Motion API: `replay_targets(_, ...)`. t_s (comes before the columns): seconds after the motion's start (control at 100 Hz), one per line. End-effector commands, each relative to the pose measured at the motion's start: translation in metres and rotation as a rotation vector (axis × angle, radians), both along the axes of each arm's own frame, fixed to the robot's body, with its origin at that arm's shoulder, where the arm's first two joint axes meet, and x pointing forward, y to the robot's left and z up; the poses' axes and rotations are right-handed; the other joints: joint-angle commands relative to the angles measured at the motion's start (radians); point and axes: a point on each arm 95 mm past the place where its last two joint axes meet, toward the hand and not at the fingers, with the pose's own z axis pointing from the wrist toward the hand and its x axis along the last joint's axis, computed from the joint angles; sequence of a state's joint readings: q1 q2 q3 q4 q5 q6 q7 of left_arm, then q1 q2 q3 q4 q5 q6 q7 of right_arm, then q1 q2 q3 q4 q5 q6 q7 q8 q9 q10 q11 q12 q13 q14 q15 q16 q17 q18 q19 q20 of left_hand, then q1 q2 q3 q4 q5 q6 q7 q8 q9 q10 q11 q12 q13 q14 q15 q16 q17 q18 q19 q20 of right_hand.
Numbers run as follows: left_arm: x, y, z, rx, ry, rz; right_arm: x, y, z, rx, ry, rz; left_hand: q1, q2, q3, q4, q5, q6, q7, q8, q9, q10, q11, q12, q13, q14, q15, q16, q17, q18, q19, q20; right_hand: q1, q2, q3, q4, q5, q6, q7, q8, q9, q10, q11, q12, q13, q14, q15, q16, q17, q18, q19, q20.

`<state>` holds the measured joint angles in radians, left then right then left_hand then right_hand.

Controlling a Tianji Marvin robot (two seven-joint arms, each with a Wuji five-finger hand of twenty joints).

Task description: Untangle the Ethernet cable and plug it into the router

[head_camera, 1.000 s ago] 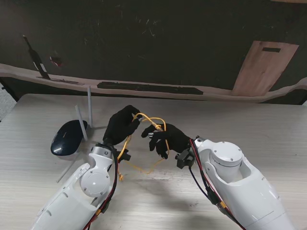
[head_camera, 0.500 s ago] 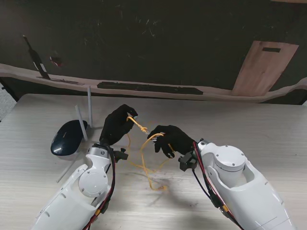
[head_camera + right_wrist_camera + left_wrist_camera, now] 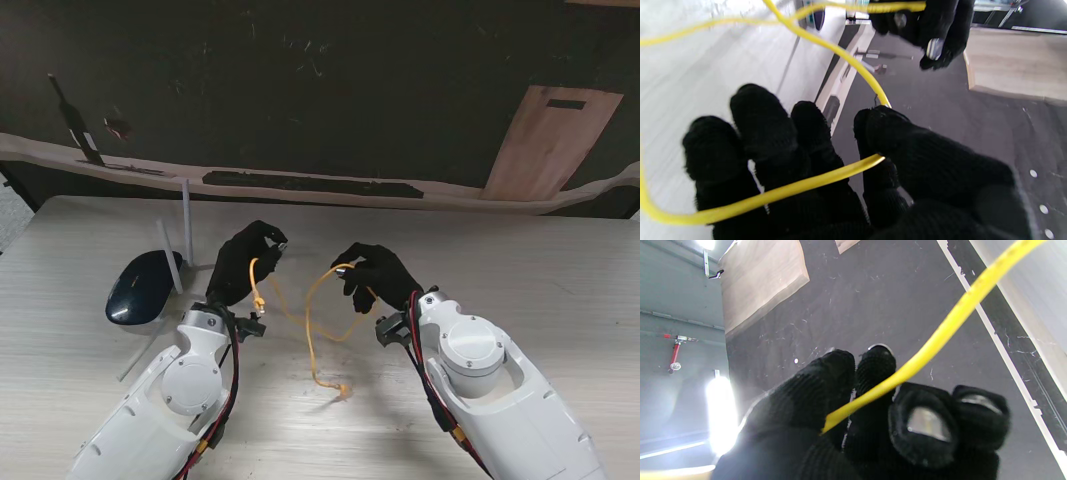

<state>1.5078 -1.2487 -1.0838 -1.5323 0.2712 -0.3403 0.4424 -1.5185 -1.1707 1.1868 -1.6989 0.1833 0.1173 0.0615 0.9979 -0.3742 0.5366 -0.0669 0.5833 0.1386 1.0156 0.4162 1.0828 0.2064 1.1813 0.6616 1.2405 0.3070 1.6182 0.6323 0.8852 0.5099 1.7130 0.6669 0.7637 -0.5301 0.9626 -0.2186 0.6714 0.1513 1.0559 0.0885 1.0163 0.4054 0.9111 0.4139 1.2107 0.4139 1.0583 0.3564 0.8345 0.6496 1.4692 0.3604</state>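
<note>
A yellow Ethernet cable (image 3: 308, 340) hangs between my two black-gloved hands above the table. My left hand (image 3: 245, 262) pinches one stretch of it; in the left wrist view the cable (image 3: 940, 336) runs out from between thumb and fingers (image 3: 836, 383). My right hand (image 3: 375, 275) grips another stretch, and the cable (image 3: 840, 53) crosses its palm (image 3: 826, 173). One loose end (image 3: 343, 390) lies on the table nearer to me. The dark blue router (image 3: 143, 285) with white antennas (image 3: 186, 220) sits left of my left hand.
A thin white stick (image 3: 140, 355) lies on the table nearer to me than the router. Beyond the table's far edge are a dark floor, a long dark strip (image 3: 310, 183) and a wooden board (image 3: 550, 140) at the far right.
My hands have drawn apart, the right one moving right. The bunched cable has opened into a hanging loop and one end now dangles from my left hand.
</note>
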Motion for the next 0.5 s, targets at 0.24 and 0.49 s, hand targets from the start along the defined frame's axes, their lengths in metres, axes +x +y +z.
replay_targets(0.24, 0.000, -0.003, 0.004, -0.083, 0.015, -0.050, 0.001, -0.019, -0.004, -0.117, -0.166, -0.237, 0.099, 0.133, -0.296, -0.021, -0.012, 0.003, -0.035, -0.018, -0.008, -0.023, -0.023, 0.011, 0.025, 0.057, -0.016, -0.015, -0.052, -0.030, 0.079, 0.002, -0.070, -0.136, 0.203, 0.044, -0.090, 0.002, -0.119, 0.092, -0.342, -0.034, -0.156, -0.036, -0.478, -0.032, -0.600, -0.074, -0.497, -0.100, -0.484, -0.146)
replay_targets(0.49, 0.004, -0.002, 0.005, -0.056, 0.009, -0.080, -0.005, -0.031, -0.004, -0.178, -0.239, -0.238, 0.161, 0.166, -0.378, -0.014, -0.019, -0.011, -0.039, -0.014, -0.026, -0.037, -0.027, 0.020, 0.026, 0.048, -0.039, -0.016, -0.069, -0.033, 0.052, 0.033, -0.270, -0.278, 0.186, 0.062, -0.252, -0.239, -0.200, 0.242, -0.624, -0.104, -0.215, -0.066, -0.850, -0.153, -0.647, -0.073, -0.701, -0.243, -0.839, 0.074)
